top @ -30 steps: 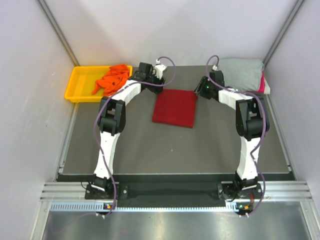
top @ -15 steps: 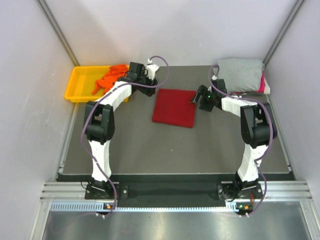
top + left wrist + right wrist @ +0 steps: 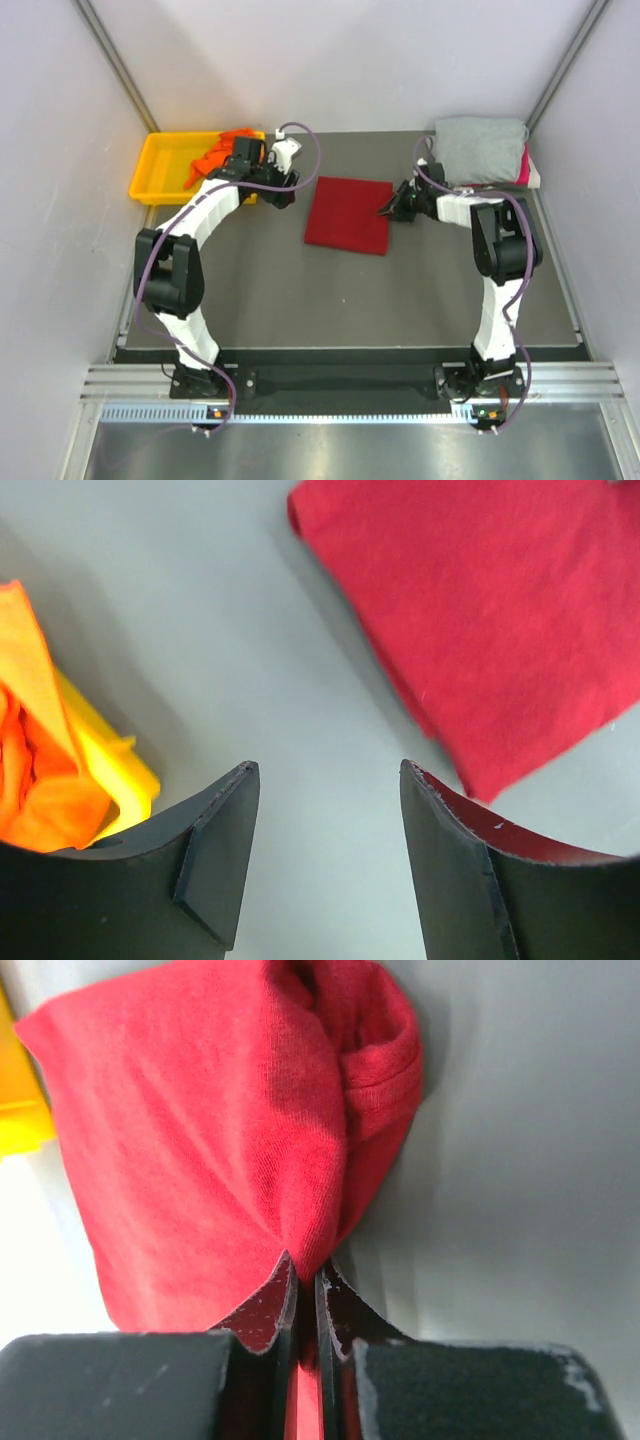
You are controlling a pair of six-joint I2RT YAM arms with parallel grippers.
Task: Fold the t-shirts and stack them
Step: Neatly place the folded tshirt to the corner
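The right gripper [image 3: 308, 1272] is pinched on the edge of the dark red t-shirt [image 3: 200, 1130], and the folded cloth spreads ahead of its jaws. The left gripper [image 3: 325, 780] stands wide and empty — the shirt lies ahead-right of it. I would lift slowly with all layers caught, or the fold may open.

We see a dark grey table [image 3: 350, 290] between pale walls [image 3: 50, 200]. We note a yellow tray [image 3: 165, 168] at its far-left corner.

I count four shirts on my feed: one red shirt [image 3: 348, 214], one orange shirt [image 3: 222, 155] at ten o'clock, one grey shirt [image 3: 480, 147] and one pink shirt [image 3: 523, 165] at two o'clock. One tray [image 3: 165, 170], one tabletop [image 3: 300, 290], two pincers: left pincer [image 3: 329, 768], right pincer [image 3: 307, 1272].
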